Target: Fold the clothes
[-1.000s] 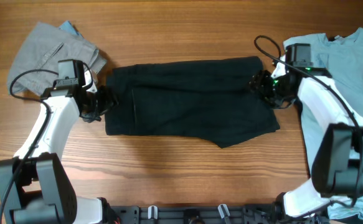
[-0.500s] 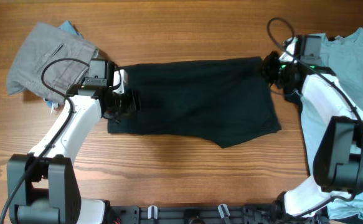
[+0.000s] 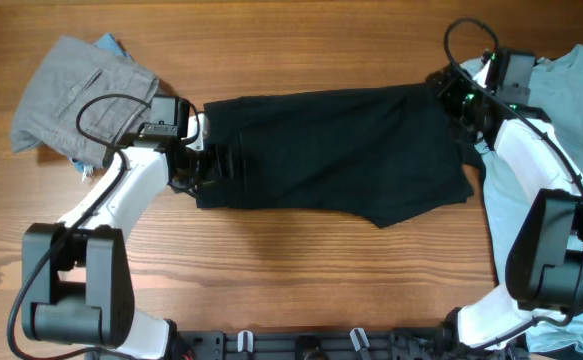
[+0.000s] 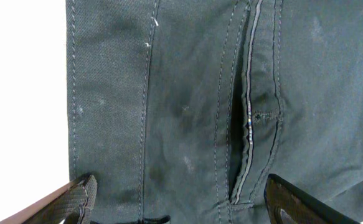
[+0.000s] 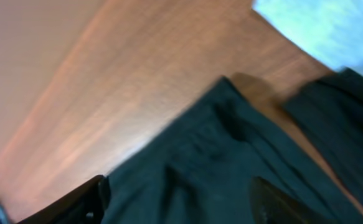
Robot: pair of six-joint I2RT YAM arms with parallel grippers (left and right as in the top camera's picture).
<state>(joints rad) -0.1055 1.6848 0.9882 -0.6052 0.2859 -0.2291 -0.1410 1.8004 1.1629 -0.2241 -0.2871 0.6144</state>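
Black trousers (image 3: 331,150) lie folded across the middle of the table. My left gripper (image 3: 216,163) is over their left end, open, with the fly and stitched seams between its fingers in the left wrist view (image 4: 178,208). My right gripper (image 3: 449,97) is over the trousers' top right corner, and it shows open over dark cloth in the blurred right wrist view (image 5: 178,202). The frames show neither gripper pinching the cloth.
A grey garment (image 3: 81,95) lies crumpled at the far left, with a bit of blue cloth (image 3: 111,43) behind it. A light blue shirt (image 3: 561,100) lies at the far right, under my right arm. Bare wood (image 3: 301,270) runs along the front.
The black trousers have slid to the right. My left gripper moved right onto their left end. My right gripper moved up and to the right, to the top right corner.
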